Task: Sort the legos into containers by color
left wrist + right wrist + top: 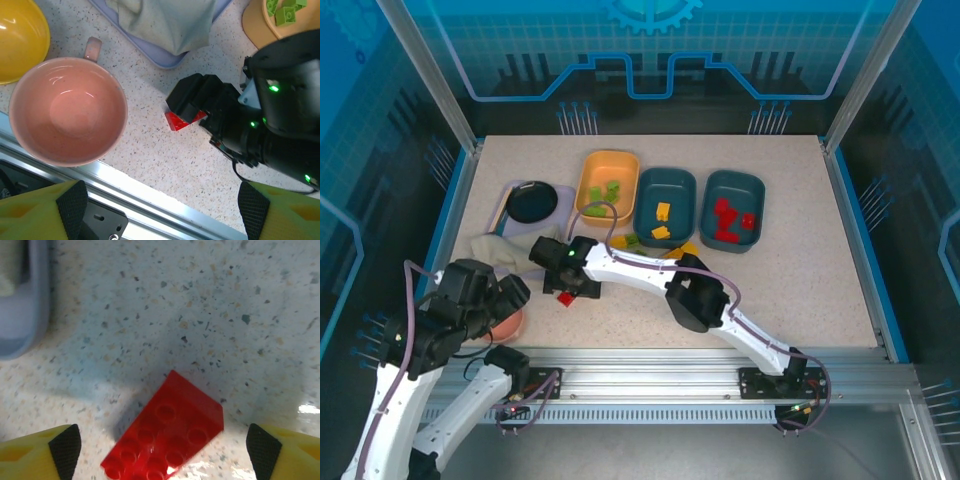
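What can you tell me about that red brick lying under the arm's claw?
The red brick is glossy plastic, rectangular, two rows of round studs facing up. It lies flat and skewed on the speckled table, near a lavender tray. The right gripper hangs open over it, a finger either side, not touching it.

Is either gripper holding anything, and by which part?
Nothing is held. The right gripper is open astride the red brick, which lies on the table clear of both fingers. The left gripper is open and empty.
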You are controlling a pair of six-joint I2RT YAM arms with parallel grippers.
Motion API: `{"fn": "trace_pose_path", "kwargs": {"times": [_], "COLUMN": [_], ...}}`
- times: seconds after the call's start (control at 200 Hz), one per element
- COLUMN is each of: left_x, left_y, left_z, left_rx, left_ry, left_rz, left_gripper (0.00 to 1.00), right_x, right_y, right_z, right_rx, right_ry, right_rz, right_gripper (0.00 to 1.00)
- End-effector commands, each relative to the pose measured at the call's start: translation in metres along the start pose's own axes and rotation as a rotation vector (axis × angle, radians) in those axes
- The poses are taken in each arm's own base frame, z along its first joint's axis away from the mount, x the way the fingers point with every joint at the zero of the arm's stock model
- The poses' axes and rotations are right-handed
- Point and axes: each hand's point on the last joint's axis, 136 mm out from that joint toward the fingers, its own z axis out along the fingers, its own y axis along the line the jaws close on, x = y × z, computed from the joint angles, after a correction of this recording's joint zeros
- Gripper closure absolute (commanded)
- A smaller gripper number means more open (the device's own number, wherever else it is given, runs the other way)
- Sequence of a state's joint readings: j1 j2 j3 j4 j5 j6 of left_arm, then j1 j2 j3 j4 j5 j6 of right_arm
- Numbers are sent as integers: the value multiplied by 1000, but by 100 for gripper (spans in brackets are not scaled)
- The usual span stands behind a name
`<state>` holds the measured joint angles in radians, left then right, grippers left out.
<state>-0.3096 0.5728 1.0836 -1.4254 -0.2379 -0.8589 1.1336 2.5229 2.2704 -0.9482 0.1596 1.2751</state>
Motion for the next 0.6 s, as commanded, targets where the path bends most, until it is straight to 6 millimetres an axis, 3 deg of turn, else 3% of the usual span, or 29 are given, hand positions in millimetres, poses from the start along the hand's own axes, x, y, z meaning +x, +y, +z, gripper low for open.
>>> {"fn": "trace_pose_path", "kwargs": {"times": [0.0, 0.09, 0.205, 0.345, 0.455, 0.54, 0.595], "left_x": [6, 5, 5, 5, 10, 17, 22], "left_y": [1, -3, -5, -8, -17, -43, -64], "left_z": [-4, -4, -4, -4, 1, 9, 14], "left_rx": [11, 26, 31, 47, 84, 195, 280], "left_ry": [29, 26, 29, 32, 64, 121, 169], "left_rz": [38, 48, 56, 69, 83, 97, 103], "left_gripper": [18, 18, 19, 19, 19, 21, 22], "right_x": [12, 14, 17, 16, 4, -14, -31], "right_y": [-15, -17, -28, -41, -47, -60, -71], "right_z": [12, 18, 21, 15, -10, -39, -71], "right_rx": [100, 119, 161, 182, 165, 157, 134], "right_ry": [9, 5, 5, 3, -43, -106, -158], "right_rz": [66, 85, 99, 93, 56, 18, 4], "right_gripper": [18, 29, 56, 71, 79, 85, 86]}}
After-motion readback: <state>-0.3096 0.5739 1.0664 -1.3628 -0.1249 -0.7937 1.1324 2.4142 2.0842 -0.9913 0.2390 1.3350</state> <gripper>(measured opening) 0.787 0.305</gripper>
